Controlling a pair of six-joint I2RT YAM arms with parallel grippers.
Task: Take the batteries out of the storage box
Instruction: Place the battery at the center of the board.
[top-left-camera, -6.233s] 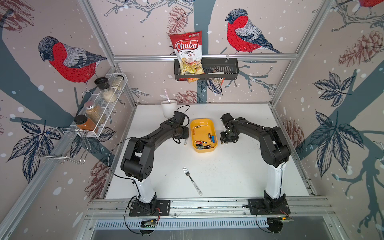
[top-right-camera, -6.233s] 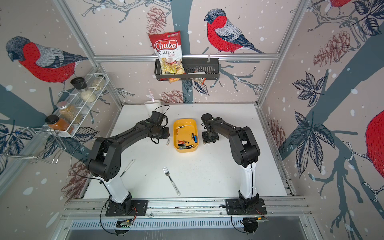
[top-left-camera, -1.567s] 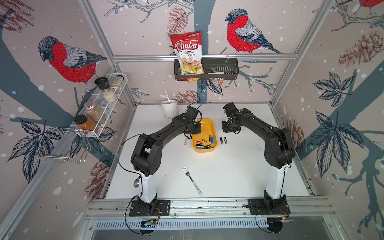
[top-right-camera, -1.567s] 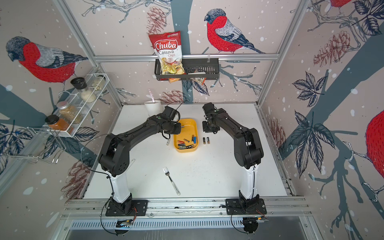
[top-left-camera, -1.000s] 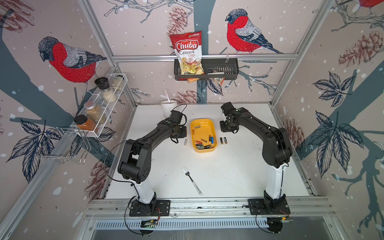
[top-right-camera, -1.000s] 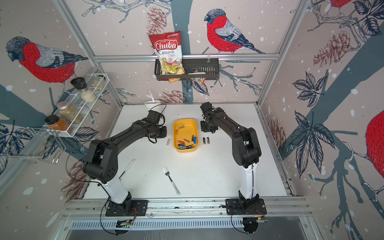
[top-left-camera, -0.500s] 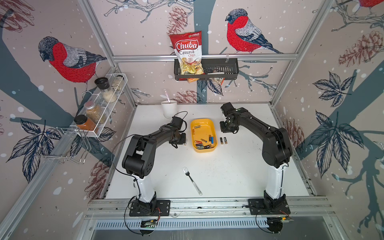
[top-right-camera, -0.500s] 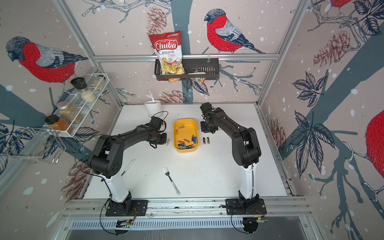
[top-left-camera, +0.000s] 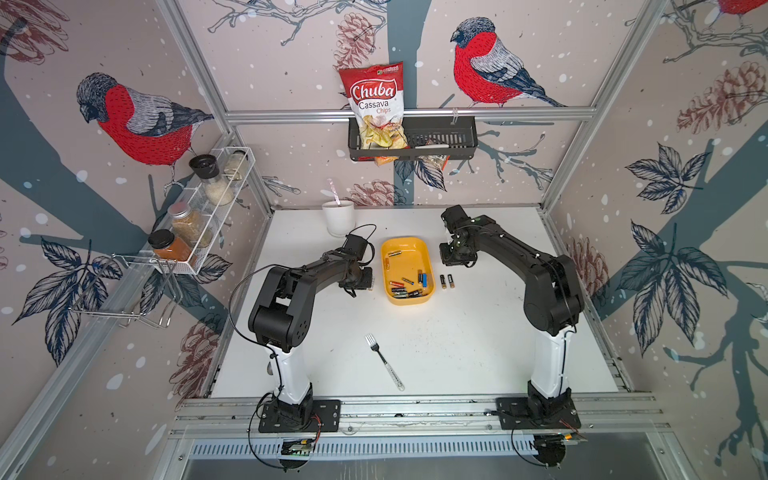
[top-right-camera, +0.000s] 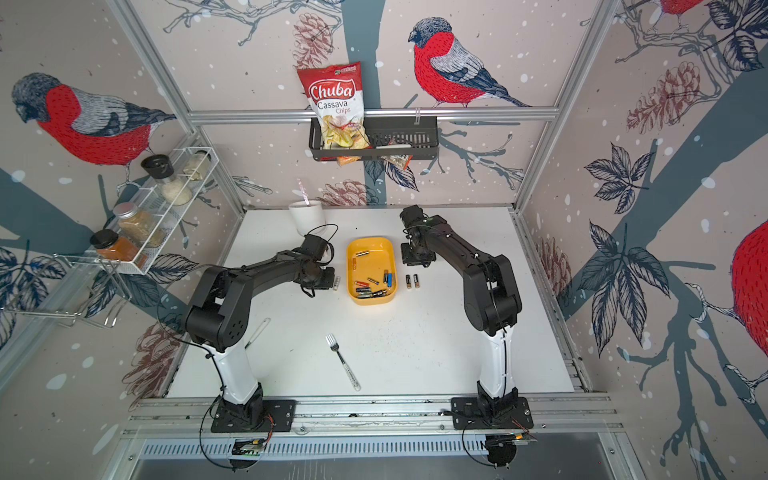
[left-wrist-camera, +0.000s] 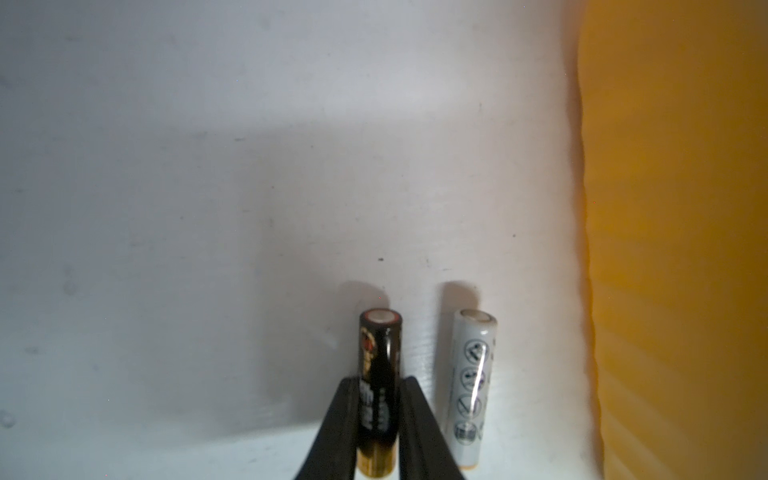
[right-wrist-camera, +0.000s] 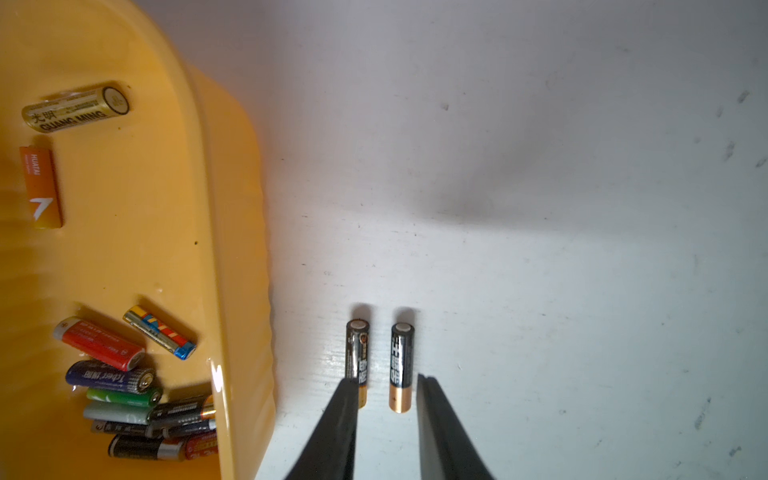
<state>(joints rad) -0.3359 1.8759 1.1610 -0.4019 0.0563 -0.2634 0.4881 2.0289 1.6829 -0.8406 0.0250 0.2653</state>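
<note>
- Found the storage box (top-left-camera: 409, 257) lying flat on the white table (top-left-camera: 457, 340), toward the back, between the two arms.
- Counted about a dozen batteries (right-wrist-camera: 137, 395) inside it, with most piled at the end nearer the arm bases and two alone at the far end.
- Saw two black-and-gold batteries (top-left-camera: 446, 281) side by side on the table, just beside the right wall of the box and not touching each other.
- Saw a white battery (left-wrist-camera: 473, 374) on the table at the left side of the box, near its wall.
- Noted the left gripper (left-wrist-camera: 378, 382) low at the table, closed upon a black battery (left-wrist-camera: 380, 349) that lay parallel to the white one.
- Noted the right gripper (right-wrist-camera: 386, 378) close by the pair on the right, jaws a narrow gap apart, holding nothing.
- Further out, saw a fork (top-left-camera: 384, 361) nearer the front and a white cup (top-left-camera: 338, 216) at the back left.
</note>
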